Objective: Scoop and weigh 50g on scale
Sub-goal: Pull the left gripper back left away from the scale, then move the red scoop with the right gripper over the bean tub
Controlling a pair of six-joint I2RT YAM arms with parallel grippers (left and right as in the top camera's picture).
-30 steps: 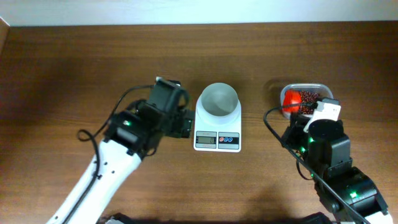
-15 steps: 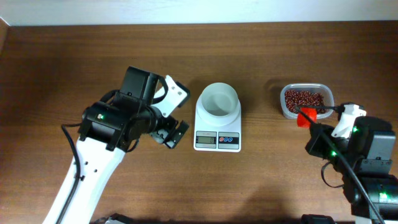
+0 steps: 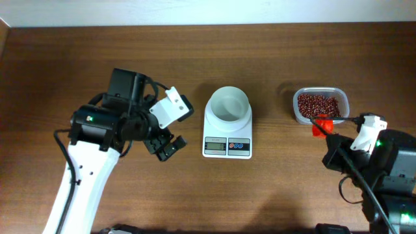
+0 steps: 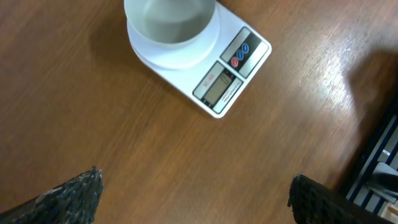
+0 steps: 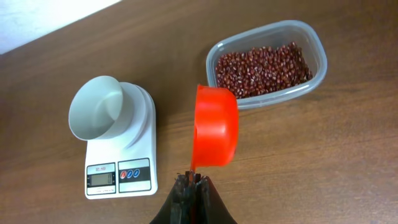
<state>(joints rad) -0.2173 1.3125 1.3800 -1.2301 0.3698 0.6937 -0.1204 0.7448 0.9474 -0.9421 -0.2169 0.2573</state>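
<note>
Retracting from the clear tub (image 5: 314, 50), the right gripper (image 5: 193, 182) stays clenched on the red scoop (image 5: 216, 126), apparently unloaded, so the beans (image 5: 261, 62) remain in the tub and the bowl (image 5: 99, 112) on the scale (image 5: 118, 171) is empty; the right wrist view alone shows the scoop tipped on edge, while the left gripper (image 3: 169, 128) hangs released, backed off.

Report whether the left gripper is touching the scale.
Apart. The left wrist view shows the left gripper open, its fingers at the bottom corners of the picture, with a stretch of bare table between them and the scale.
</note>
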